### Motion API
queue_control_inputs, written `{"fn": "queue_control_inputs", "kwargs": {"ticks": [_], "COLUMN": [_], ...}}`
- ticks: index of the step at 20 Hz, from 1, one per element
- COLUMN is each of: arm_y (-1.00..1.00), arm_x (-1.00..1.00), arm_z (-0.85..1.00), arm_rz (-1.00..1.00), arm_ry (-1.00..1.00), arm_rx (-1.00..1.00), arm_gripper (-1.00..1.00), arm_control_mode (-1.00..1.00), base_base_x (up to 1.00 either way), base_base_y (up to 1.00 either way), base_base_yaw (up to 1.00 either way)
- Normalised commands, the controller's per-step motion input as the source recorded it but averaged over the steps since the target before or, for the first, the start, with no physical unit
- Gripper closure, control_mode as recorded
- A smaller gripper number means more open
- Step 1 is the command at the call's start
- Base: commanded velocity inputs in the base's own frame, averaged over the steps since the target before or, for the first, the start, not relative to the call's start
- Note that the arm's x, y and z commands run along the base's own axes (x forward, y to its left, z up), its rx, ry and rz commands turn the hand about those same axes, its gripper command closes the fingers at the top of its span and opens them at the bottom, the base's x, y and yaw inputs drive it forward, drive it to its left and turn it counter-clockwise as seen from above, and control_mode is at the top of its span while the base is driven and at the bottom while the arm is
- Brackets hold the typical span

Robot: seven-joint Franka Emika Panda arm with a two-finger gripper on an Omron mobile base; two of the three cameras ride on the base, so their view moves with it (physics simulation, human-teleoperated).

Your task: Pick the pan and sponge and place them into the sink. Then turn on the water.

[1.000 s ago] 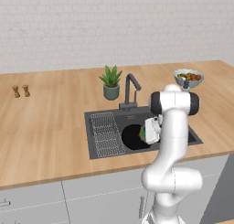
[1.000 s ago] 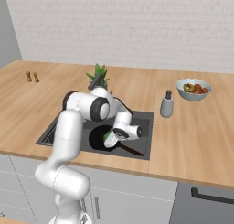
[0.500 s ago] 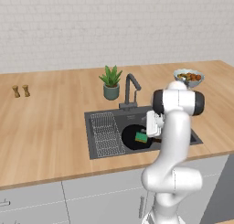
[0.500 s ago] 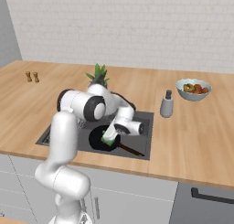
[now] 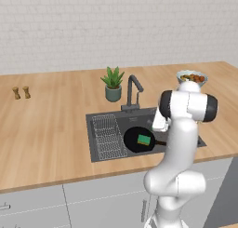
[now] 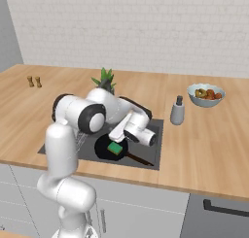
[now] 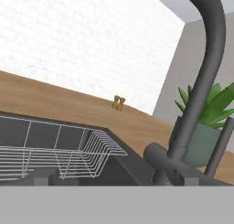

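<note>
A white brick wall backs a long wooden counter (image 5: 51,129) set over pale grey cabinets. No brand, label or writing can be read on anything here.

The sink (image 5: 106,121) is the landmark: a dark grey basin cut into the counter. Inside it, the wire rack (image 5: 107,137) takes up the left part, and the pan (image 5: 135,139) lies flat on the basin floor just right of the rack, its thin handle (image 6: 140,160) running toward the sink's right front corner. The sponge (image 5: 144,139), green side up, rests on the pan, touching its black surface. The faucet (image 5: 132,93) rises from the sink's back edge, and no stream falls from its spout.

The gripper (image 6: 118,132) hangs above the sink's right half, just over the pan and sponge, touching neither; it holds nothing. Its fingers are too small and hidden by the white hand to tell whether they stand apart or together. From the hand view the faucet's dark neck stands close in front, with the rack to its left.

Behind the sink, a potted plant (image 5: 113,83) stands just left of the faucet. A grey bottle (image 6: 177,110) sits on the counter right of the sink, a bowl of fruit (image 6: 206,94) farther right, and two small shakers (image 5: 21,92) well off to the sink's left.
</note>
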Motion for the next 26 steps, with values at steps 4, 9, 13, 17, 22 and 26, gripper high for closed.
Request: {"fn": "queue_control_inputs", "kwargs": {"ticks": [4, 9, 13, 17, 22, 26], "arm_y": [-0.01, 0.00, -0.03, -0.03, -0.08, -0.17], "arm_x": [-0.14, -0.04, 0.00, 0.00, 0.00, 0.00], "arm_z": [0.29, 0.33, 0.52, 0.37, 0.23, 0.10], "arm_rz": [-0.25, -0.18, -0.10, -0.02, 0.00, 0.00], "arm_ry": [-0.04, 0.00, 0.00, -0.01, 0.05, 0.05], "arm_rx": [0.18, 0.22, 0.29, 0.18, 0.01, 0.00], "arm_gripper": [-1.00, -1.00, -1.00, -1.00, -1.00, -1.00], "arm_control_mode": [-1.00, -1.00, -1.00, -1.00, -1.00, -1.00], "base_base_x": [0.00, 0.00, 0.00, 0.00, 0.00, 0.00], "base_base_y": [0.00, 0.00, 0.00, 0.00, 0.00, 0.00], "base_base_yaw": [0.00, 0.00, 0.00, 0.00, 0.00, 0.00]}}
